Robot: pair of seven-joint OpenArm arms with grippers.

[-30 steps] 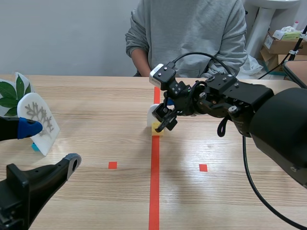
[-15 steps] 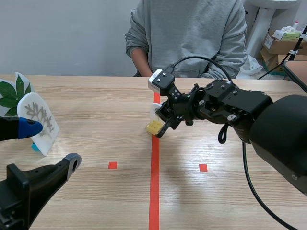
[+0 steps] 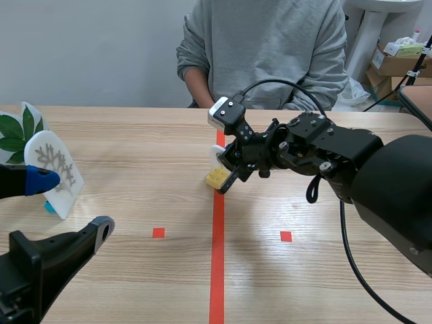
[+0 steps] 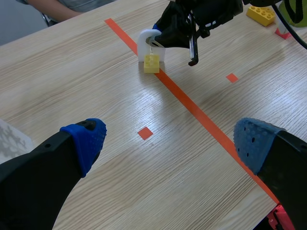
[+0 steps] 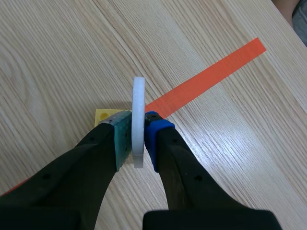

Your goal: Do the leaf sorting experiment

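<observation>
Right gripper (image 5: 138, 139) is clamped on a white card (image 5: 138, 112), seen edge-on; its yellow block (image 4: 151, 63) is seen whole from the left wrist.

I can read no words, numbers or brand marks anywhere here. Any print on the cardboard box (image 3: 391, 65) is too small for me to tell.

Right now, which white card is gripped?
The white card at the yellow block, pinched by the right gripper; the grey-leaf card and green-leaf card stand ungripped.
</observation>
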